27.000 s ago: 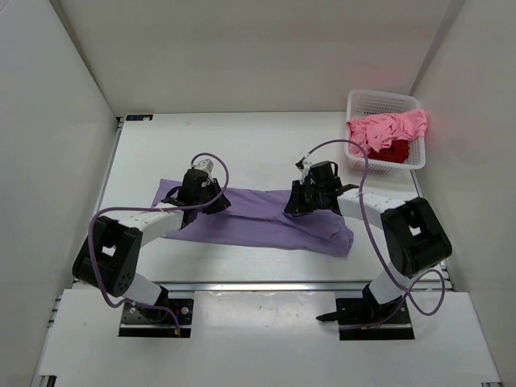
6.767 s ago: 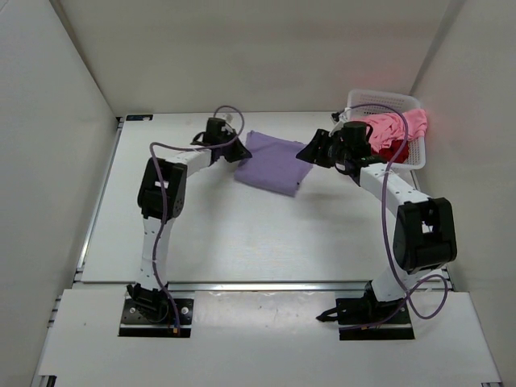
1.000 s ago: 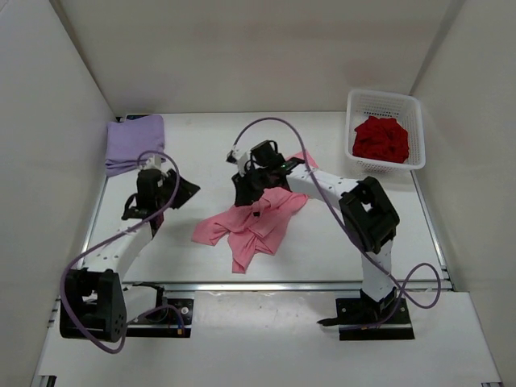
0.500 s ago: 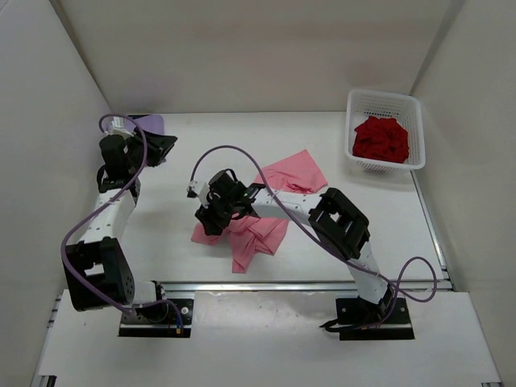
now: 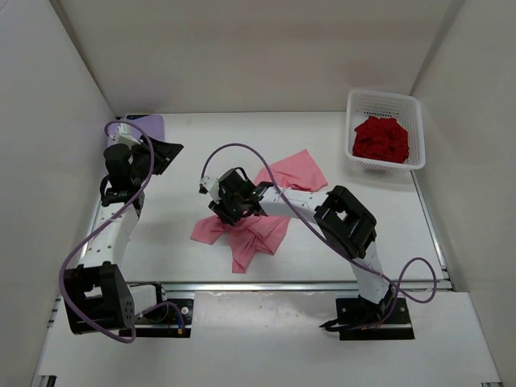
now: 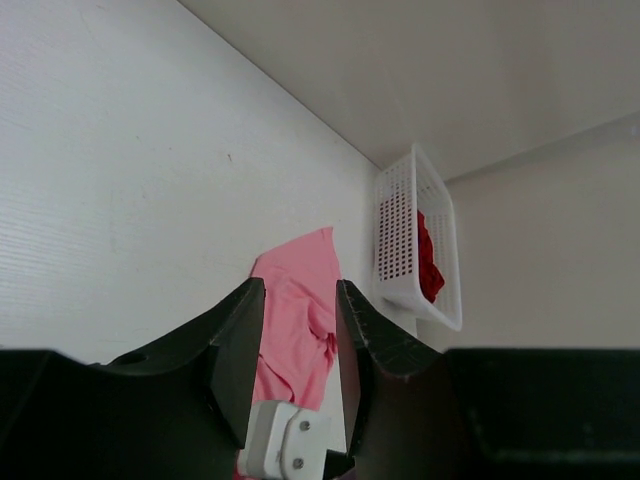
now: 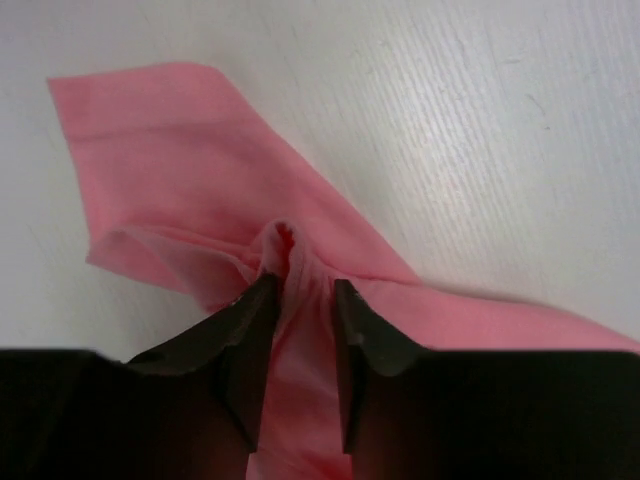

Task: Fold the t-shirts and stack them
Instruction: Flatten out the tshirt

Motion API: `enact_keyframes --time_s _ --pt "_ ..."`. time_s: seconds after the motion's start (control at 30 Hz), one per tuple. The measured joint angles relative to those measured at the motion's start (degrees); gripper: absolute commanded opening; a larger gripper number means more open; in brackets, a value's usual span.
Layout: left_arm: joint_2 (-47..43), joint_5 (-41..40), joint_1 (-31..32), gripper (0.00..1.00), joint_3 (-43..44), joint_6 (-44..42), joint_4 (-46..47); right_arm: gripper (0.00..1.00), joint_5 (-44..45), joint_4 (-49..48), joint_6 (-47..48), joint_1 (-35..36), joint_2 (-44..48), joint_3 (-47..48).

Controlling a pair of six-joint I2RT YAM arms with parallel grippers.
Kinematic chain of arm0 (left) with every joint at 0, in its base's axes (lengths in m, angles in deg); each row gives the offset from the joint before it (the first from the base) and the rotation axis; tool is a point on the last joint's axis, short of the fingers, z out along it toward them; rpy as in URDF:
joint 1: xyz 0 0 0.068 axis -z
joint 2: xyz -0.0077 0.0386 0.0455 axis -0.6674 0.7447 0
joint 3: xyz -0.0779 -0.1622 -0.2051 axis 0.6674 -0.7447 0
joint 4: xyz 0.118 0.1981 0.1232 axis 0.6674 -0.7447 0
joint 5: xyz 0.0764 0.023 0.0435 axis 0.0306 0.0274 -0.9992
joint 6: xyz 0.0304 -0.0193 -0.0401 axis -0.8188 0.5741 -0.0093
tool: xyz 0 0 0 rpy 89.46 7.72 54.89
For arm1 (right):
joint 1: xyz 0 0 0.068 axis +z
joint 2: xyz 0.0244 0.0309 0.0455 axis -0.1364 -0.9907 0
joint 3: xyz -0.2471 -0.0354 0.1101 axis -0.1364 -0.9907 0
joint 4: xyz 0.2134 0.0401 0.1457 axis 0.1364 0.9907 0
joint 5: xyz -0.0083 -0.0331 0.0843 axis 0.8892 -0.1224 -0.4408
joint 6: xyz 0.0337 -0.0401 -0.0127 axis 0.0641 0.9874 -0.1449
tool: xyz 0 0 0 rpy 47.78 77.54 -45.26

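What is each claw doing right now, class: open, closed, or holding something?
Left claw: open, holding nothing.
Right claw: jaws apart astride a raised fold of the pink t-shirt; a grip cannot be told.

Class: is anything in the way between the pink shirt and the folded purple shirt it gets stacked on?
Yes. The left gripper hangs just in front of the purple shirt, across the route from the pink shirt.

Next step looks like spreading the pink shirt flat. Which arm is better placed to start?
Right. Its gripper sits on the pink shirt, jaws straddling a bunched ridge of fabric. The left gripper is empty, away at the far-left corner by the lavender shirt.
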Motion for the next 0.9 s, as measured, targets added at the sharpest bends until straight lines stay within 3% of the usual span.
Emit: enact_keyframes --time_s 0.03,0.1,0.33,0.47,0.6,0.7,0.9 --pt "0.0 0.1 0.5 0.45 -0.2 -0.2 0.1 0.09 -0.2 0.3 0.1 0.2 -0.5 0.8" --pt "0.0 0.0 1.2 0.46 -0.5 -1.0 -0.3 0.00 -0.2 0.7 -0.4 0.5 -1.6 2.4" --pt "-1.9 -3.1 4.0 0.46 -1.4 -6.9 -5.4 0.00 -1.0 1.9 -5.1 -5.7 -1.9 7.3" --pt "-4.3 -7.0 7.5 0.49 -2.1 -10.3 -7.9 0.00 -3.1 1.3 -10.2 -18.2 1.6 9.4" --pt "-5.3 -11.5 15.7 0.53 -5.6 -12.9 -8.5 0.00 -7.3 -2.5 -16.9 -34.0 9.9 5.9" --pt "-2.4 -13.6 21.7 0.58 -8.6 -13.6 -8.6 0.00 -9.1 -4.7 -20.4 -41.1 14.6 3.5" --pt "8.6 -15.1 28.7 0.69 -11.9 -15.1 -10.3 0.00 -13.0 -6.6 -23.3 -40.7 15.9 1.7"
